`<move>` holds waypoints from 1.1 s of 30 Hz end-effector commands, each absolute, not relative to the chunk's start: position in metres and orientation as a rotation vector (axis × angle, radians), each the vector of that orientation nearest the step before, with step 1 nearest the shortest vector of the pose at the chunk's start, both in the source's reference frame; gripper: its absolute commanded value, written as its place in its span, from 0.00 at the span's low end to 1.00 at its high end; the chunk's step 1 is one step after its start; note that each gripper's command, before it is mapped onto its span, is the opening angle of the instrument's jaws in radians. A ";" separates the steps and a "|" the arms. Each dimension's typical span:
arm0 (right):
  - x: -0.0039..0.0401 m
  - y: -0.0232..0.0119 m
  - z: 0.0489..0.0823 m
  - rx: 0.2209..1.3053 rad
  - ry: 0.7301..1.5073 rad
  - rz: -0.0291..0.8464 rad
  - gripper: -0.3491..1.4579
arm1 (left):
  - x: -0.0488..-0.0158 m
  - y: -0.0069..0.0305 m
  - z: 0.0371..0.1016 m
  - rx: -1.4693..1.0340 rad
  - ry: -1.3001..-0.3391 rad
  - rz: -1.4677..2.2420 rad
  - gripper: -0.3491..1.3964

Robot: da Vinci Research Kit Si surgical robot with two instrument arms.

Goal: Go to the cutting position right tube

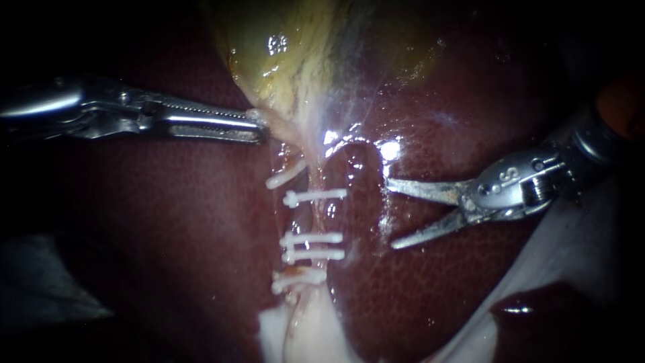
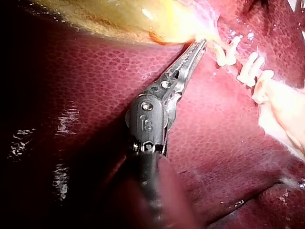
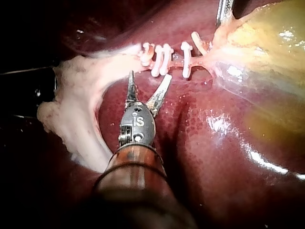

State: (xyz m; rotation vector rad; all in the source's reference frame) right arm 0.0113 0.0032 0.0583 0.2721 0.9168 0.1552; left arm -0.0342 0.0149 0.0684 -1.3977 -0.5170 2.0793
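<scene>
The left instrument's hand (image 1: 252, 128) pinches the thin end of the gallbladder (image 1: 295, 54), just above the clips (image 1: 312, 238). The clips cross the tube (image 1: 310, 216). Right of the clips, the right instrument's hand (image 1: 391, 214) is spread wide, not touching the tube. All three views show a pale lump (image 3: 71, 109).

Bare liver (image 1: 363, 222) clear between right instrument (image 1: 392, 214) and tube (image 1: 313, 216), clips (image 1: 312, 238) crowding the tube, left instrument (image 1: 261, 132) clamped on gallbladder (image 1: 289, 60) above.
</scene>
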 end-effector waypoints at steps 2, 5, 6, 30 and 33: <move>0.0113 0.0033 0.0582 0.272 0.917 0.155 0.99 | -0.0338 0.0153 0.0676 -1.398 -0.523 2.077 0.00; 0.0113 0.0033 0.0582 0.272 0.917 0.155 0.99 | -0.0328 0.0161 0.0659 -1.408 -0.536 2.064 0.00; 0.0113 0.0033 0.0582 0.272 0.917 0.155 0.99 | -0.0324 0.0164 0.0650 -1.424 -0.527 2.043 0.00; 0.0157 0.0029 0.0631 0.487 0.934 0.326 0.99 | -0.0308 0.0171 0.0613 -1.480 -0.482 2.010 0.00; 0.0164 0.0026 0.0648 0.529 0.934 0.352 0.99 | -0.0309 0.0171 0.0613 -1.480 -0.481 2.010 0.00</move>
